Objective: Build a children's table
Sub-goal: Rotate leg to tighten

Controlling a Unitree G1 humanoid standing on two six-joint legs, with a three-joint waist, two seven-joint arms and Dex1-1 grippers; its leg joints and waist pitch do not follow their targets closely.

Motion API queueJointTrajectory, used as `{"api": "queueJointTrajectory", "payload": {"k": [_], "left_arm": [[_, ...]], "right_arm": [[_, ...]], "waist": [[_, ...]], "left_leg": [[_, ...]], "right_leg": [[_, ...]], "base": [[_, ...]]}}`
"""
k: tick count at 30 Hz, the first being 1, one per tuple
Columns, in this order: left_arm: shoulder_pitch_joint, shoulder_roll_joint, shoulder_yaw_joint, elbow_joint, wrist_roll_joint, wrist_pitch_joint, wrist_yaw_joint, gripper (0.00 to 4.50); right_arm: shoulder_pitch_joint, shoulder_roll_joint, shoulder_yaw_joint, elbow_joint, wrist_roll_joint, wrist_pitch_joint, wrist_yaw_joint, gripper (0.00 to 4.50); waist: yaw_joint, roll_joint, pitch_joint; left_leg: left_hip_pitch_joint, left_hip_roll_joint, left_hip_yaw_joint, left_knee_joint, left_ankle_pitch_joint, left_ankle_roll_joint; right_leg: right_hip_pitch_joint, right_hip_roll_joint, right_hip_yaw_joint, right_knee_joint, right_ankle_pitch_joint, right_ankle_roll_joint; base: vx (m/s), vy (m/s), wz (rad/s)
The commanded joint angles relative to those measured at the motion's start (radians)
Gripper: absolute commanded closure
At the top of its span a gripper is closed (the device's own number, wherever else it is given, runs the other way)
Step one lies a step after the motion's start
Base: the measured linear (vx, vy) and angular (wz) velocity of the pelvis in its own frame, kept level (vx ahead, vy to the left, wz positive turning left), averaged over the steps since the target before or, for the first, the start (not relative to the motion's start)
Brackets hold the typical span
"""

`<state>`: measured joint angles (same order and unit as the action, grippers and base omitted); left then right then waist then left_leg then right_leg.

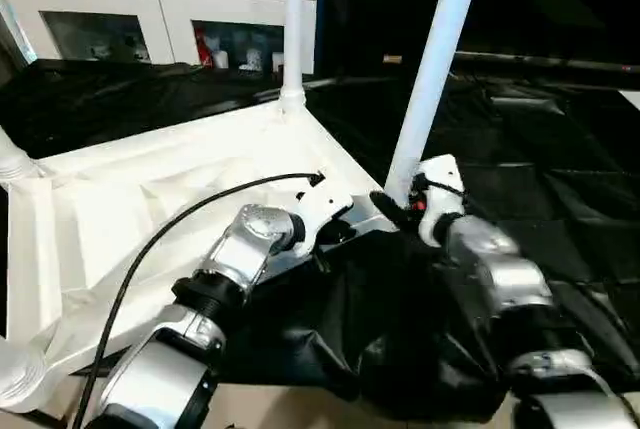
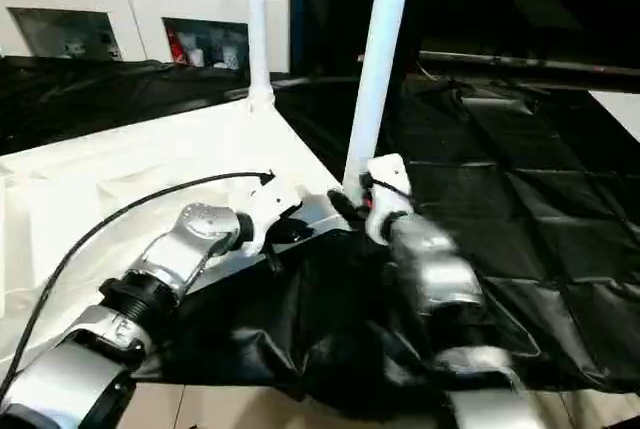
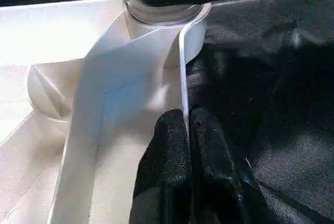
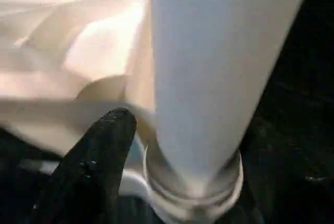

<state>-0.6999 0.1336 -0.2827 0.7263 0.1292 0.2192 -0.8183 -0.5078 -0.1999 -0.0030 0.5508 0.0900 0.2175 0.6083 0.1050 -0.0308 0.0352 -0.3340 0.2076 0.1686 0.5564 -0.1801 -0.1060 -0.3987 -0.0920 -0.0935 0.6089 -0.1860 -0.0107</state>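
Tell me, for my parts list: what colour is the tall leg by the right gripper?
White, clearest in the left eye view: the tapered tubular leg.

white plastic tabletop [image 1: 150, 209] is flipped upside down on the black sheet, ribbed underside facing up. one white leg [image 1: 294, 24] stands upright in the far corner socket, another leg [image 1: 435, 64] sits in the near right corner socket, leaning a bit.

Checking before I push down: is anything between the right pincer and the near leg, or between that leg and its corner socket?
Nothing visible. The right pincer is already at the base of the near leg, and the leg stands in its corner socket on the tabletop.
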Motion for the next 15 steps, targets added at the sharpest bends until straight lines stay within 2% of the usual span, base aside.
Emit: {"api": "queueJointTrajectory", "payload": {"k": [1, 3, 4, 5, 6, 9, 13, 15], "left_arm": [[0.009, 0.014, 0.003, -0.024, -0.014, -0.041, -0.031, 4.5], [0.046, 0.065, -0.013, -0.08, -0.044, -0.062, -0.162, 4.5], [0.053, 0.075, -0.017, -0.09, -0.051, -0.071, -0.189, 4.5], [0.067, 0.094, -0.023, -0.115, -0.069, -0.066, -0.241, 4.5], [0.089, 0.122, -0.03, -0.155, -0.098, -0.069, -0.316, 4.5], [0.116, 0.163, -0.04, -0.213, -0.13, -0.048, -0.396, 4.5], [0.132, 0.202, -0.041, -0.242, -0.136, -0.045, -0.44, 4.5], [0.145, 0.231, -0.033, -0.261, -0.146, -0.036, -0.47, 4.5]], "right_arm": [[0.023, 0.019, 0.116, -0.041, 0.041, 0.025, 0.169, 1.32], [0.037, -0.045, 0.122, -0.08, 0.045, 0.015, 0.254, 1.32], [0.04, -0.058, 0.124, -0.087, 0.046, 0.014, 0.274, 1.32], [0.049, -0.08, 0.131, -0.103, 0.047, 0.01, 0.309, 1.32], [0.061, -0.109, 0.14, -0.127, 0.05, 0.013, 0.354, 1.32], [0.08, -0.144, 0.157, -0.163, 0.055, 0.035, 0.416, 1.32], [0.101, -0.188, 0.186, -0.206, 0.066, 0.066, 0.489, 1.32], [0.11, -0.21, 0.198, -0.229, 0.075, 0.078, 0.525, 1.32]], "waist": [[0.009, -0.009, -0.045], [0.009, -0.009, -0.051], [0.007, -0.007, -0.051], [0.003, -0.007, -0.051], [0.005, -0.003, -0.053], [0.004, -0.001, -0.053], [0.014, 0.001, -0.051], [0.016, -0.002, -0.049]], "left_leg": [[-0.017, 0.014, -0.003, -0.061, -0.244, 0.06], [-0.023, 0.018, -0.003, -0.057, -0.19, 0.073], [-0.025, 0.019, -0.001, -0.056, -0.177, 0.077], [-0.025, 0.02, 0.0, -0.054, -0.16, 0.08], [-0.017, 0.021, 0.001, -0.052, -0.157, 0.081], [-0.019, 0.023, 0.004, -0.048, -0.124, 0.096], [-0.012, 0.027, 0.007, -0.048, -0.134, 0.095], [-0.017, 0.027, 0.005, -0.049, -0.154, 0.083]], "right_leg": [[0.049, -0.057, 0.048, -0.106, -0.398, -0.082], [0.057, -0.057, 0.05, -0.09, -0.295, -0.117], [0.056, -0.055, 0.051, -0.086, -0.253, -0.132], [0.055, -0.052, 0.051, -0.08, -0.196, -0.156], [0.053, -0.053, 0.05, -0.075, -0.162, -0.181], [0.056, -0.05, 0.052, -0.062, -0.071, -0.224], [0.053, -0.051, 0.051, -0.062, -0.076, -0.238], [0.057, -0.055, 0.051, -0.064, -0.121, -0.223]], "base": [[0.0, 0.0, 0.0], [0.0, 0.0, 0.0], [0.0, 0.0, 0.0], [0.0, 0.0, 0.0], [0.0, 0.0, 0.0], [0.0, 0.0, 0.0], [0.0, 0.0, 0.0], [0.0, 0.0, 0.0]]}}
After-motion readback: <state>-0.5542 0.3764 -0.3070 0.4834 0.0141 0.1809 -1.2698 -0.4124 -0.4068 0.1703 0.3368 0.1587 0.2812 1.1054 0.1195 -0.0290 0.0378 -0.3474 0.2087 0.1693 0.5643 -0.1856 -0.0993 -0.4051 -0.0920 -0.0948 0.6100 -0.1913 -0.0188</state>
